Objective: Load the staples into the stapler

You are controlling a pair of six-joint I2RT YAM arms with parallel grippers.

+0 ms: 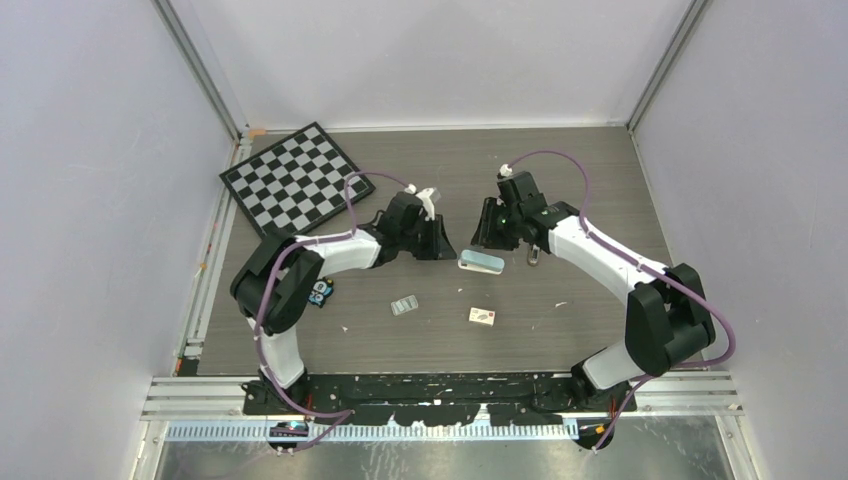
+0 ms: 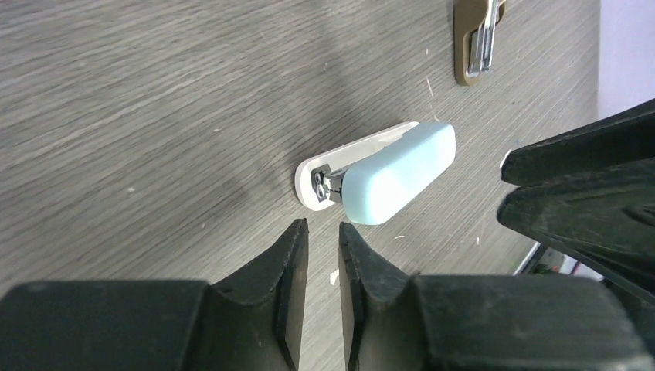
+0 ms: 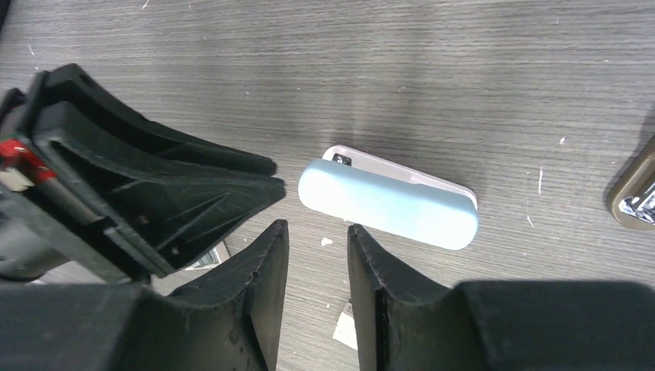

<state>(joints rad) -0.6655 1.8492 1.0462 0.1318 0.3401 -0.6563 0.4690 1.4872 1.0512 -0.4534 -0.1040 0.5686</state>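
The stapler (image 1: pixel 481 262), pale blue on a white base, lies flat on the table between my two grippers. In the left wrist view the stapler (image 2: pixel 398 174) shows its silver metal end just beyond my left gripper (image 2: pixel 323 228). Those jaws stand a narrow gap apart with nothing between them. In the right wrist view the stapler (image 3: pixel 386 202) lies just past my right gripper (image 3: pixel 318 232), open wider and empty. The staples (image 1: pixel 403 306), a small silvery ribbed block, lie nearer the arm bases, left of the stapler and apart from both grippers.
A small white box with a red mark (image 1: pixel 484 316) lies near the staples. A tan rounded block with a metal part (image 1: pixel 535 258) sits right of the stapler. A black-and-blue gadget (image 1: pixel 320 292) lies by the left arm. A checkerboard (image 1: pixel 297 180) lies at the back left.
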